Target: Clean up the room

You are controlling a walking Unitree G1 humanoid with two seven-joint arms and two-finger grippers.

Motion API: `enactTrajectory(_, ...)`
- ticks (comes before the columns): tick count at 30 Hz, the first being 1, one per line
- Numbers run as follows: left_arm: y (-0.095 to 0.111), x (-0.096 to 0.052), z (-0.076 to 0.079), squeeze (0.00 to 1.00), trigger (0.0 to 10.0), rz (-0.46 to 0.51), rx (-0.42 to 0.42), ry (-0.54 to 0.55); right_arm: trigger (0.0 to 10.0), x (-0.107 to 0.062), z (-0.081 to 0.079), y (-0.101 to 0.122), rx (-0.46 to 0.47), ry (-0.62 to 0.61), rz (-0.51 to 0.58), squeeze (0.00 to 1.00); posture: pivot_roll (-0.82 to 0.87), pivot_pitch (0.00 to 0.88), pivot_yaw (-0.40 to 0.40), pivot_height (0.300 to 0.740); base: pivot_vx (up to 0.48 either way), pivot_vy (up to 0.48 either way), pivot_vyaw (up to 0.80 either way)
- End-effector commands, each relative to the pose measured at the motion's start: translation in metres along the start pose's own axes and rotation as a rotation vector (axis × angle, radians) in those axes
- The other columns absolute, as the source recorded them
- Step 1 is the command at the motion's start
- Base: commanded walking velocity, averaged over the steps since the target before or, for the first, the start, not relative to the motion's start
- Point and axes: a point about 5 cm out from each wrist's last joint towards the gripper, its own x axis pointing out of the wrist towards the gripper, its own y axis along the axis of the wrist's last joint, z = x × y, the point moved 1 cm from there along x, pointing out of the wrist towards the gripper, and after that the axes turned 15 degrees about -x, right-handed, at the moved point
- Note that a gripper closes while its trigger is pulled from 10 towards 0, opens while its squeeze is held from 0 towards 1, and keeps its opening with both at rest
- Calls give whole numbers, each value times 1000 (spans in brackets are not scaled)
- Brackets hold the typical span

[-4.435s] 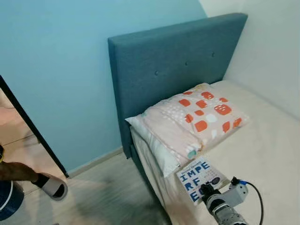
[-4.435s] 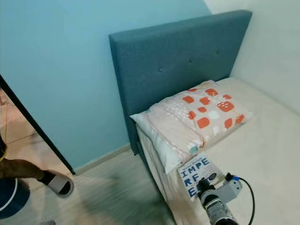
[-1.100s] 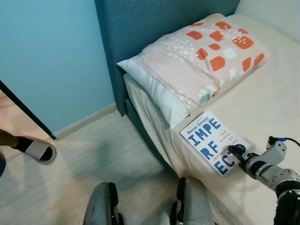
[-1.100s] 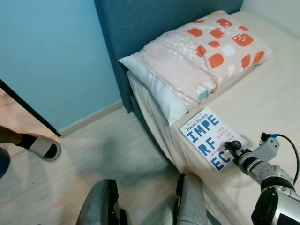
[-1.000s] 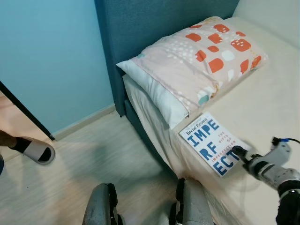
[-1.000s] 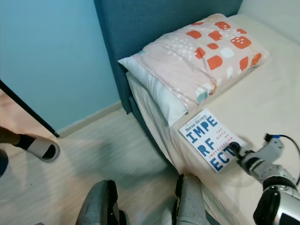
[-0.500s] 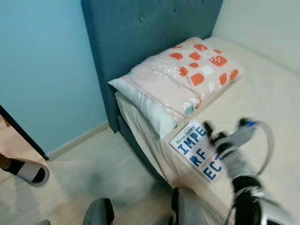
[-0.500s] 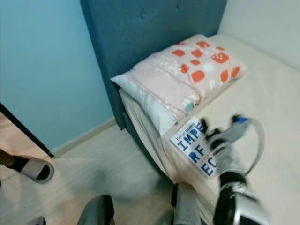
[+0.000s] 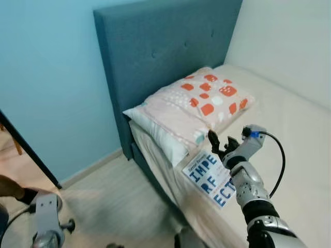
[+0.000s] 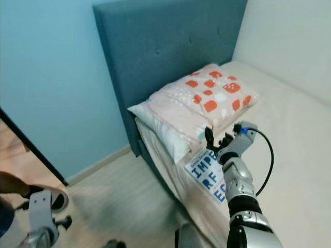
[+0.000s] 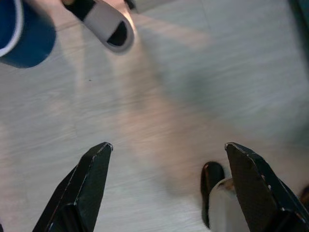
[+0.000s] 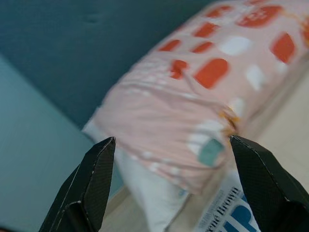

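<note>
On the bed (image 9: 289, 139), near its edge, lies the book (image 9: 209, 178), just at 6 o'clock from the pillow (image 9: 194, 111). The right claw (image 9: 221, 145) hangs above the book with its fingers spread wide, holding nothing. The book looks flat, stiff and light, with a smooth cover, so I would pinch the side that is nearest the bed edge. The left claw (image 11: 169, 181) is wide open too. Its wrist view shows the floor (image 11: 159, 96) and a slipper (image 11: 104, 26).
</note>
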Motion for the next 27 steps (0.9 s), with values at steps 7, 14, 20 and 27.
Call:
enactTrajectory(7,-46,-8,7,0,10000,-135,33,10,10000,-39,-24,-92,-122,71,-389,0,-100,52,-42,705,0,0,0)
enactTrajectory(14,-80,-20,-5,0,10000,-248,91,41,10000,-87,-20,-147,-198,58,-668,0,-105,52,-44,730,0,0,0)
enactTrajectory(20,-99,-27,-9,0,10000,-316,131,40,10000,-154,-12,-194,-250,22,-957,0,-96,52,-54,740,0,0,0)
enactTrajectory(27,-103,-29,-9,0,10000,-331,144,18,10000,-190,-3,-210,-268,-25,-1087,0,-102,51,-55,740,0,0,0)
